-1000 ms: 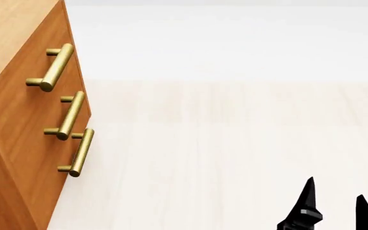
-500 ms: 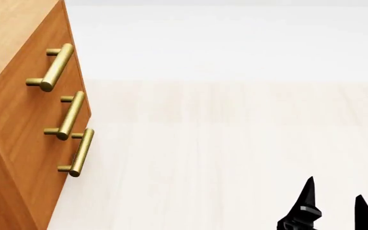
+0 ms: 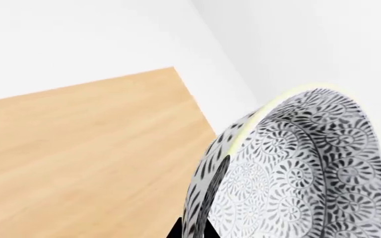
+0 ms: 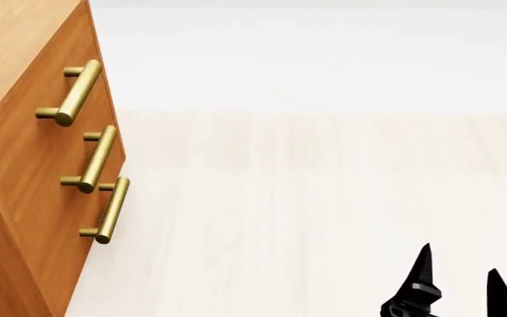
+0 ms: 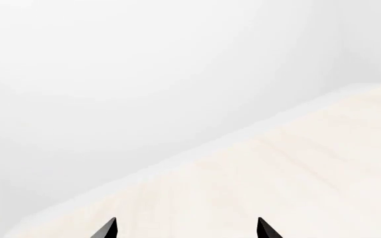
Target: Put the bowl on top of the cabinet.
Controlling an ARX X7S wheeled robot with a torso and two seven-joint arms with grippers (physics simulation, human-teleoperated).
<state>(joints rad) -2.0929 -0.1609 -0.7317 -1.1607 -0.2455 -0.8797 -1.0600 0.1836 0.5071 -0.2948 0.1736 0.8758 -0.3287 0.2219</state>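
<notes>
White walls and pale floor surround me. My left gripper pinches the wall of the bowl at the rim, one finger inside and one outside, holding it tilted above the cabinet top. It looks stiff, glazed and breakable, so slippery; I judge the rim a fair hold if the squeeze is steady. My right gripper hangs spread and empty, about where it was a second ago; the cabinet hasn't moved.
</notes>
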